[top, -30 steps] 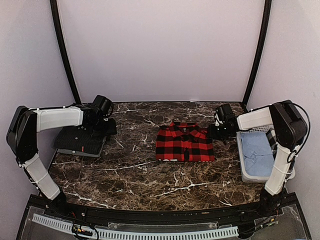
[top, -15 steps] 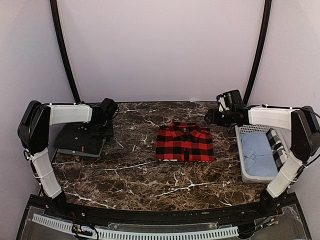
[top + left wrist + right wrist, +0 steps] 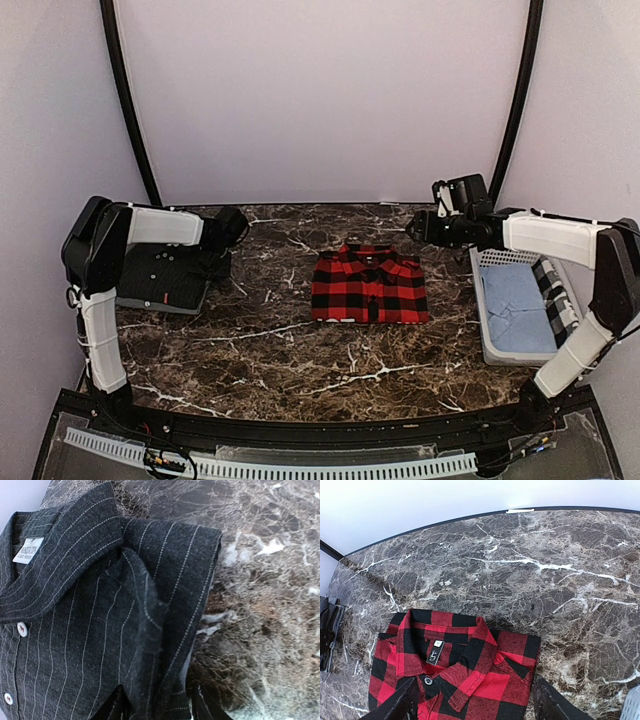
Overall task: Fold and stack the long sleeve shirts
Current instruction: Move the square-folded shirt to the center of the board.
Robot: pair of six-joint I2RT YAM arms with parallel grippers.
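Folded with its collar to the far side, the red-and-black checked shirt (image 3: 368, 287) (image 3: 470, 670) lies at the middle of the table. The dark charcoal striped shirt (image 3: 160, 278) (image 3: 75, 630) lies folded at the left. My left gripper (image 3: 222, 252) (image 3: 157, 707) is low at that shirt's far right corner. Its jaws stand apart, astride the folded edge, with a thin gap showing beside the right finger (image 3: 207, 707). My right gripper (image 3: 415, 228) (image 3: 475, 705) hovers open above the checked shirt's far right corner, holding nothing.
A pale basket (image 3: 492, 345) stands at the table's right edge, holding a light blue cloth (image 3: 515, 300) and a black-and-white checked cloth (image 3: 560, 300). Dark marble tabletop (image 3: 280, 350) lies between and in front of the shirts. Purple walls close in the back and sides.
My left gripper has slid right along the charcoal shirt's far edge to its corner. My right gripper has lifted away from the checked shirt's right side and moved toward the back.
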